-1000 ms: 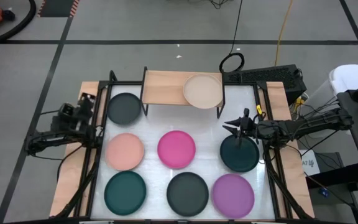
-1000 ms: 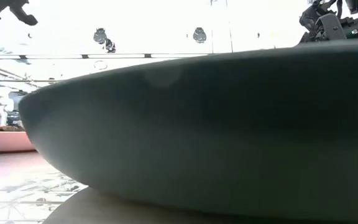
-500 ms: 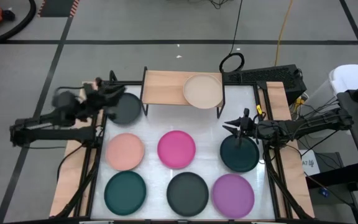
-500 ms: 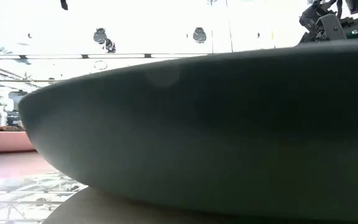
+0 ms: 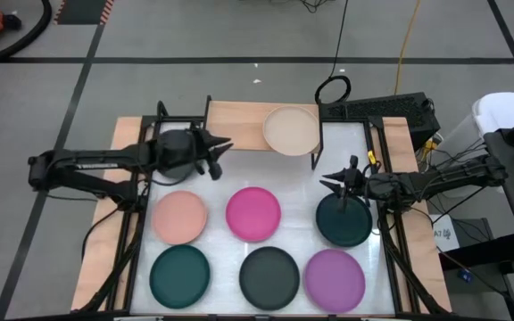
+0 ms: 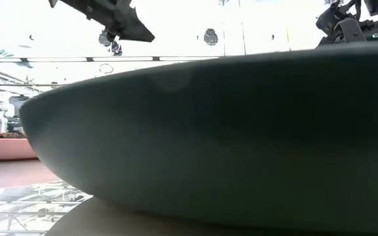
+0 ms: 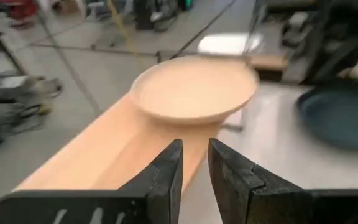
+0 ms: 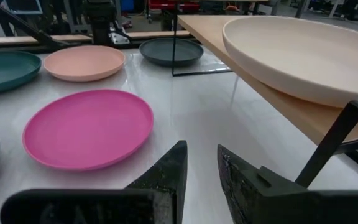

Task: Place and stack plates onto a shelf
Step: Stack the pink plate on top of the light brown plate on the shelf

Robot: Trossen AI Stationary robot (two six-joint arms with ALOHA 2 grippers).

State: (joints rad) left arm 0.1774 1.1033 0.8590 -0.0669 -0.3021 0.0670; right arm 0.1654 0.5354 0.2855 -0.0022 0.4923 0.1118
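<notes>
A white table [image 5: 302,192] with pale wooden edges carries a light wooden shelf [image 5: 235,125] on thin black legs at its far edge, and a beige plate [image 5: 291,130] sits on the shelf's right end. On the white surface lie a salmon pink plate [image 5: 178,217], a magenta plate [image 5: 253,213] and a dark teal plate [image 5: 344,221] across the middle. Along the near edge lie another dark teal plate [image 5: 179,275], a charcoal plate [image 5: 269,276] and a purple plate [image 5: 335,279], and both arms are black.
</notes>
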